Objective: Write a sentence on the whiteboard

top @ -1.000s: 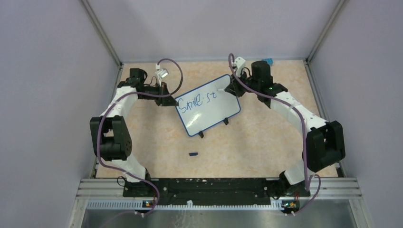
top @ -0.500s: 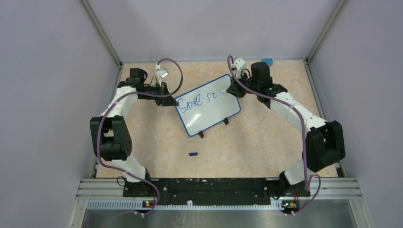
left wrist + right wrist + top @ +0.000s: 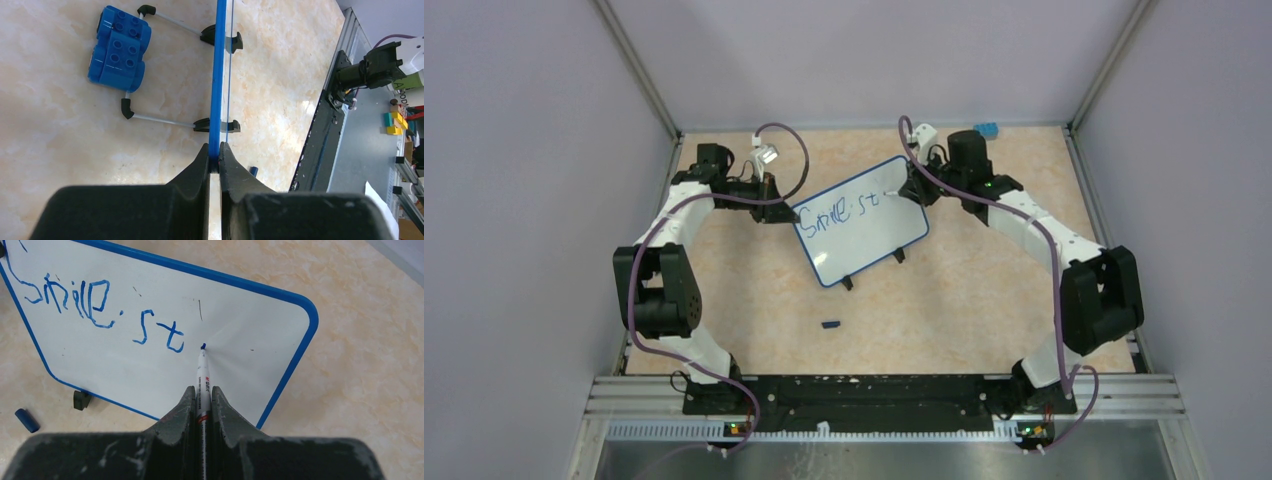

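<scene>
The whiteboard [image 3: 861,220], a glossy white rectangle with rounded corners and a thin blue frame, stands on the mottled beige counter [image 3: 964,300]. The left claw [image 3: 214,154] is clamped on its frame edge. The right claw [image 3: 202,392] pinches a slim white marker [image 3: 202,371], whose blue tip touches the board just right of the sentence [image 3: 102,307], which reads "Smile st". A studded blue plastic block [image 3: 119,47] lies behind the board.

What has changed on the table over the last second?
The right arm's elbow swung slightly leftward in the top view, shifting the right gripper and its marker a little at the whiteboard. Nothing was taken hold of or let go. The whiteboard, the writing and the left gripper clamping the board's edge stayed put.
</scene>
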